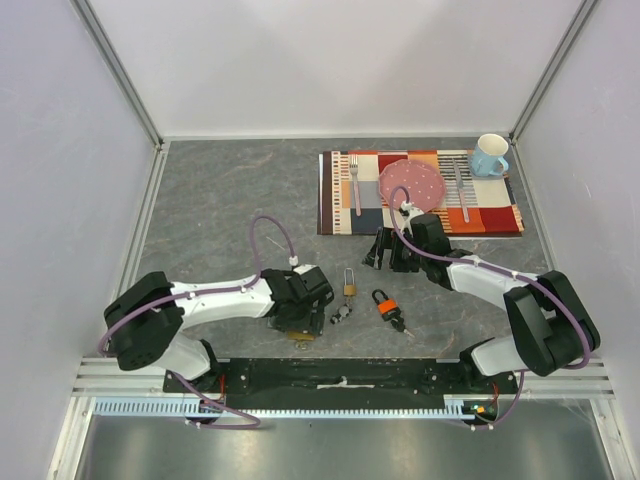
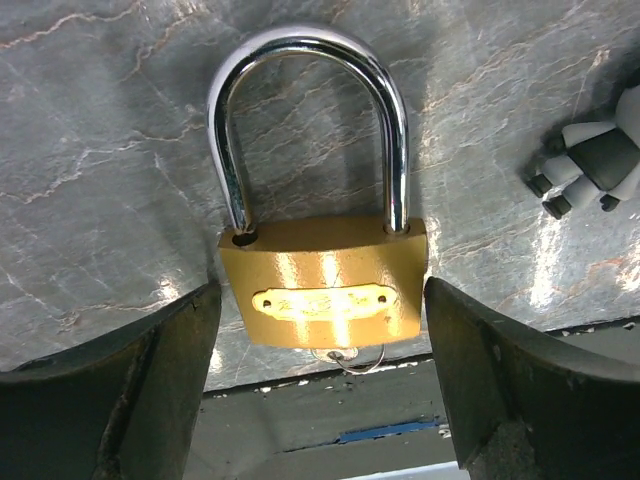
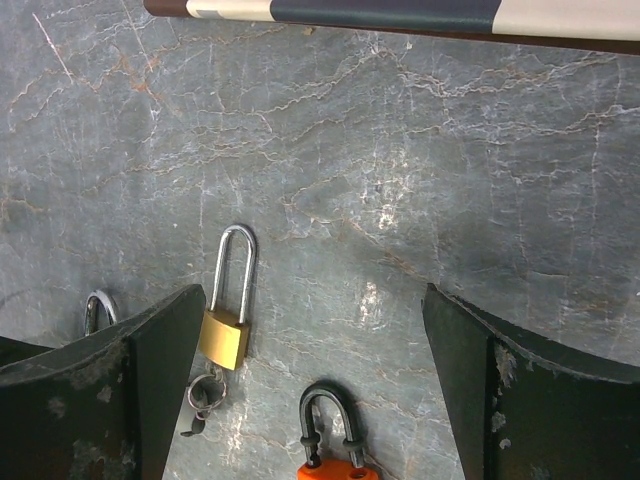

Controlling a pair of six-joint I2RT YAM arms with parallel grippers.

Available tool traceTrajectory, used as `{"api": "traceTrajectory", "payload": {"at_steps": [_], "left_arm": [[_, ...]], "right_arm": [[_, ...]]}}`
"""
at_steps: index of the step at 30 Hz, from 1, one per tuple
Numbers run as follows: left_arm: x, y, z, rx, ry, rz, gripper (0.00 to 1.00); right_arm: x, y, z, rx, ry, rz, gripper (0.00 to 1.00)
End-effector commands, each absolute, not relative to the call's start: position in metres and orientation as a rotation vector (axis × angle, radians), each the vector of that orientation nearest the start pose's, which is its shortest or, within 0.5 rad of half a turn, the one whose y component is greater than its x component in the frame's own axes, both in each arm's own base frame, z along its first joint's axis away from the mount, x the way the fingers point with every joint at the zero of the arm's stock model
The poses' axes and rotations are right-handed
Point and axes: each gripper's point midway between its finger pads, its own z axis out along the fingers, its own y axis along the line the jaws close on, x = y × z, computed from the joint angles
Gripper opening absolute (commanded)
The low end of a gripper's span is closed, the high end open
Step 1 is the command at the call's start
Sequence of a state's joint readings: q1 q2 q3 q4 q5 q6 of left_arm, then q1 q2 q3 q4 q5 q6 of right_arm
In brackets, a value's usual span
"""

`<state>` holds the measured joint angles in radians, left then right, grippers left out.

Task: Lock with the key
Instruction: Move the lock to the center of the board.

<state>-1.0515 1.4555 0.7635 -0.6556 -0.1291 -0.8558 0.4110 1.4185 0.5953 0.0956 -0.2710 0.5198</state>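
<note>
The left gripper [image 2: 320,300] is hovering low with its jaws standing wide apart and gripping nothing, flanking the gold body of the brass padlock [image 2: 322,262]. The padlock is lying flat on the worktop [image 2: 100,150] near the front edge, its long axis running down the gap between them, shackle pointing away from the arm bases and the key [image 2: 342,358] poking out of the near end. The right gripper [image 3: 312,300], jaws likewise spread and empty, is hanging well apart over bare stone, so the left arm is sitting nearer for a squeeze across the body.
</note>
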Motion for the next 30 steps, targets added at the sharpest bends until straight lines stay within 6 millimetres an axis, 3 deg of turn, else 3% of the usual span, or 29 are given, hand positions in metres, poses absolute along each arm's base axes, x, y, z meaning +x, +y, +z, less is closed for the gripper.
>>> {"api": "traceTrajectory", "payload": {"at_steps": [1,8,14,19,26,30], "left_arm": [[0.12,-0.218,-0.003,0.207,2.888,-0.098,0.89],[0.124,-0.218,-0.011,0.221,2.871,-0.087,0.72],[0.15,-0.227,-0.001,0.244,2.817,-0.145,0.59],[0.192,-0.229,0.006,0.2,2.765,-0.288,0.56],[0.26,-0.223,0.024,0.166,2.685,-0.293,0.56],[0.28,-0.227,0.026,0.234,2.677,-0.23,0.57]], "right_arm": [[0.296,0.201,0.061,-0.039,2.353,0.766,0.98],[0.296,0.2,0.066,-0.049,2.347,0.755,0.98],[0.297,0.201,0.069,-0.054,2.337,0.765,0.98],[0.296,0.2,0.073,-0.072,2.335,0.752,0.98],[0.291,0.203,0.076,-0.136,2.353,0.726,0.98],[0.282,0.207,0.066,-0.178,2.408,0.686,0.98]]}}
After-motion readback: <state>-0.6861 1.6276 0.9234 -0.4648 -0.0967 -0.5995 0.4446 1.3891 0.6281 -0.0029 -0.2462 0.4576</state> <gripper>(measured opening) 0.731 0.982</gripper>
